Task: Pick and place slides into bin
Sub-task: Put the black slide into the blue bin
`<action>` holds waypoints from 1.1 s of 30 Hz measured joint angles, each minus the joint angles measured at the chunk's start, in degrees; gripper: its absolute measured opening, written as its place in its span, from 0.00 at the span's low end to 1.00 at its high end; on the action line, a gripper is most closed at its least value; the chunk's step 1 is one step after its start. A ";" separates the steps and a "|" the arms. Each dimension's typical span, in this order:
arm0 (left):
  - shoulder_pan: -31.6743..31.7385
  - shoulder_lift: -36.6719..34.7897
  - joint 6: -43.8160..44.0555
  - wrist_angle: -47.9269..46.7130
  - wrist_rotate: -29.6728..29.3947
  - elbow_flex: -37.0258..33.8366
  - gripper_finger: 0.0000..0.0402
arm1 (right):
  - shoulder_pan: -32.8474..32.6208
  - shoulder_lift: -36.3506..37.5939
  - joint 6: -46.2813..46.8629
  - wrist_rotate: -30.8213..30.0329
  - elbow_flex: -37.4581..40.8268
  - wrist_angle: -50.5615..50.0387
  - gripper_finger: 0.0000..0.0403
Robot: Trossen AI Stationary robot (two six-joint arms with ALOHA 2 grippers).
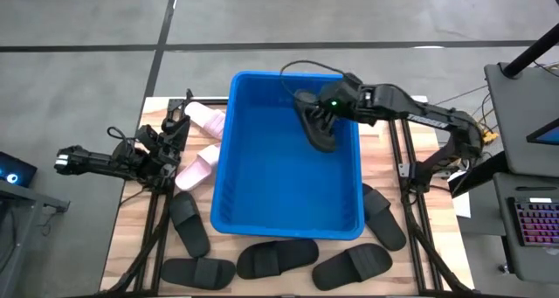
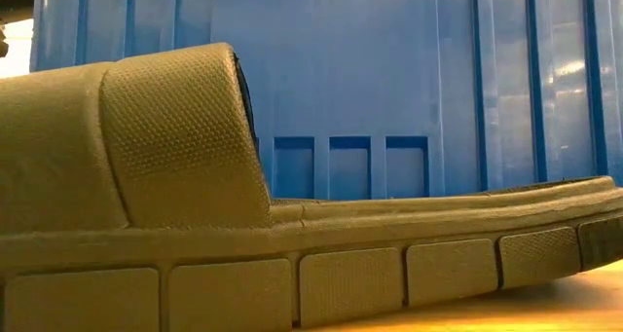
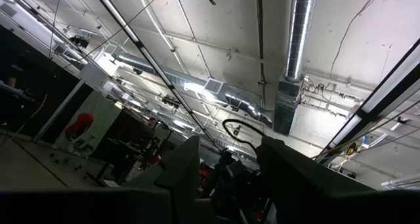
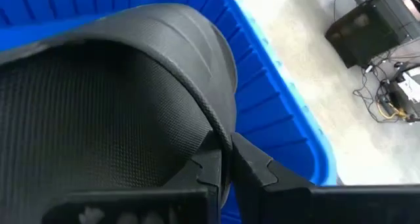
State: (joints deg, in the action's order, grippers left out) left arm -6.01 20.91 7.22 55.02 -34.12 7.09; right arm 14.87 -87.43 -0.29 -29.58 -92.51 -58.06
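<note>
The blue bin [image 1: 229, 149] stands in the middle of the table, and its wall fills the low view [image 2: 409, 69]. My right gripper [image 1: 309, 106] is over the bin's far right part, shut on a black slide [image 1: 320, 130]. My left gripper [image 1: 172, 130] is at the table's left, points up at the ceiling and is open and empty [image 3: 230, 184]. Two pink slides [image 1: 204, 116] [image 1: 196, 169] lie on the table between it and the bin. Several black slides lie along the near side [image 1: 277, 257], one close before the low camera [image 2: 195, 235]. My right gripper pinches the black slide's rim [image 4: 222, 133] between its two fingers [image 4: 205, 166], at the edge of a textured curved surface. The slide hangs tilted below the gripper inside the bin. I cannot tell whether its lower end [image 1: 325, 144] touches the bin's floor.
Black slides [image 1: 188, 224] [image 1: 383, 215] lie left of the bin, at the near left [image 1: 196, 270], near right [image 1: 352, 265] and right of the bin. A cable [image 1: 301, 66] loops over the bin's far rim. A keyboard [image 1: 534, 228] is off the table's right.
</note>
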 joint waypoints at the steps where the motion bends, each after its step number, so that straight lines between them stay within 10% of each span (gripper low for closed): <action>1: 0.01 0.00 0.00 -0.02 0.02 0.00 0.37 | 0.02 -0.71 -0.07 -0.02 0.00 0.00 0.03; 33: 0.01 0.03 -0.07 -0.08 -0.29 0.00 0.37 | 2.61 -21.20 -5.60 -14.86 0.39 -7.39 0.03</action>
State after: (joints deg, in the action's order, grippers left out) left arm -6.00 20.93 7.16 54.94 -34.41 7.09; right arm 17.49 -108.63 -5.88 -44.44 -92.12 -65.45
